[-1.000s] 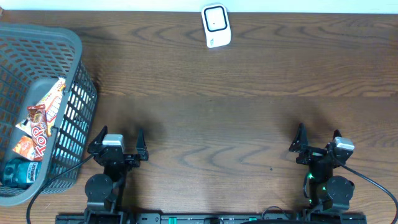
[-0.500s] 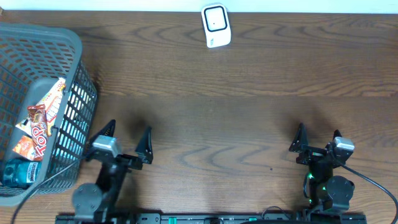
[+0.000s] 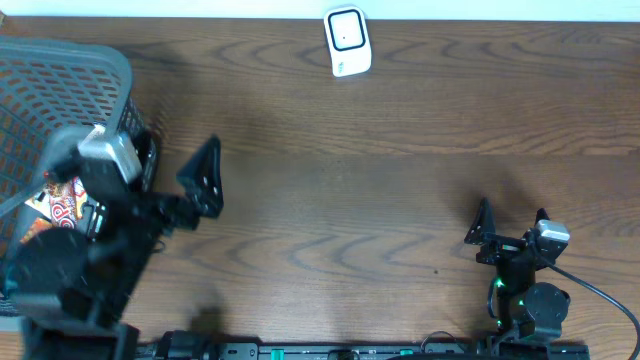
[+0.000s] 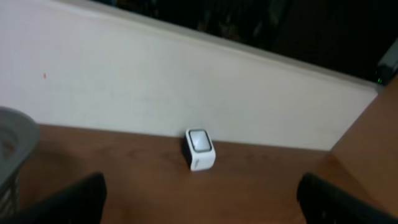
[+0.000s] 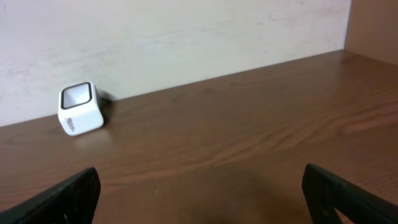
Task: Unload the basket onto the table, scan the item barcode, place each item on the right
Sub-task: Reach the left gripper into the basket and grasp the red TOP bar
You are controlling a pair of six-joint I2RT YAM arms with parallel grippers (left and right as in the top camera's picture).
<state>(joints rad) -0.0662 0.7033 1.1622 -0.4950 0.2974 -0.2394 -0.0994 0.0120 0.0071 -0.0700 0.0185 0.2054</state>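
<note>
Snack packets (image 3: 62, 197) are in the basket (image 3: 60, 70). My left end effector (image 3: 165, 165) just swung up beside it, wide open and empty. Scanner (image 3: 347, 41) is at the bench's (image 3: 350, 200) far edge. Right end effector (image 3: 511, 221) hasn't budged, open and empty too.

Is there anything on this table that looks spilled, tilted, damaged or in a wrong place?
Nothing stands out. The white scanner sits near the far edge, the snack packets lie inside the grey basket, and nothing is spilled on the table. The left end effector and the right end effector are open and empty.
</note>
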